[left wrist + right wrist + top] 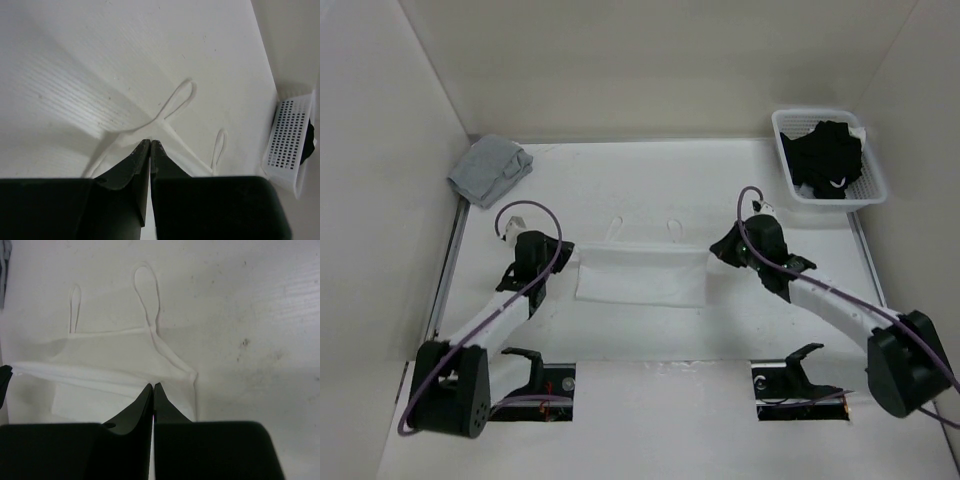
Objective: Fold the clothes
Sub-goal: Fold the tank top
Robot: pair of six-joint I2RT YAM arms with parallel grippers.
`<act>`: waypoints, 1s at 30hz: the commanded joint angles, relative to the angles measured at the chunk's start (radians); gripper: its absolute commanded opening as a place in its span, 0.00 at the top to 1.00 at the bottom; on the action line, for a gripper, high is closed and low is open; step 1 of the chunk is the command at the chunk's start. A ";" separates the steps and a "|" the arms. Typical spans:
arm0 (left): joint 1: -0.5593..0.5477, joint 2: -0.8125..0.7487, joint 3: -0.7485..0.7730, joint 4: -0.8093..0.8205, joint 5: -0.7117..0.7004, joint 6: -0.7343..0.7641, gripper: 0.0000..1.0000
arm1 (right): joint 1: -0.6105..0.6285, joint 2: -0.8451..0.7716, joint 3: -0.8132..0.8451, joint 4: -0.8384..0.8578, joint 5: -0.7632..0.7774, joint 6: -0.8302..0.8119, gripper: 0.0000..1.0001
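1. Left claw (150, 141) fills the bottom of its wrist view. Black fingers, tips pressed together with no gap, pinched on a thin edge of the camisole (640, 278). Fabric rises in a tent up to the tips, with shadow under it.
2. Right claw (152, 385): tips likewise closed tight, nipping the folded edge of the same top at its other end.
3. Camisole lies on the counter (650, 180) between the two claws, pulled flat side to side. It is doubled over into a wide white band. In the right wrist view a lower layer shows just ahead of the tips, under the upper one.
4. Strap loops (145, 285): two, narrow, flat on the counter beyond both claws. They sit on the far edge of the band, apart from each other.
5. Grey cloth bundle (490, 168): beyond the left claw and outward of it, in the far corner, well apart from the top.
6. White perforated basket (785, 160): beyond the right claw and outward of it, near the far corner. Black garments (825, 155) are piled inside.
7. Both arms reach in from their bases, with the claws low over the counter at the band's two ends.
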 commanded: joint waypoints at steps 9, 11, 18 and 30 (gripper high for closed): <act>0.026 0.537 0.257 0.427 -0.056 -0.049 0.95 | -0.170 0.477 0.262 0.323 -0.135 -0.040 0.92; 0.028 0.557 0.267 0.449 -0.059 -0.043 0.89 | -0.171 0.497 0.274 0.352 -0.141 -0.020 0.79; 0.009 0.354 0.165 0.438 -0.076 0.037 0.64 | -0.138 0.352 0.150 0.363 -0.063 -0.008 0.49; -0.038 -0.193 -0.107 -0.192 -0.081 0.198 0.64 | 0.138 0.001 -0.234 0.214 0.058 0.041 0.64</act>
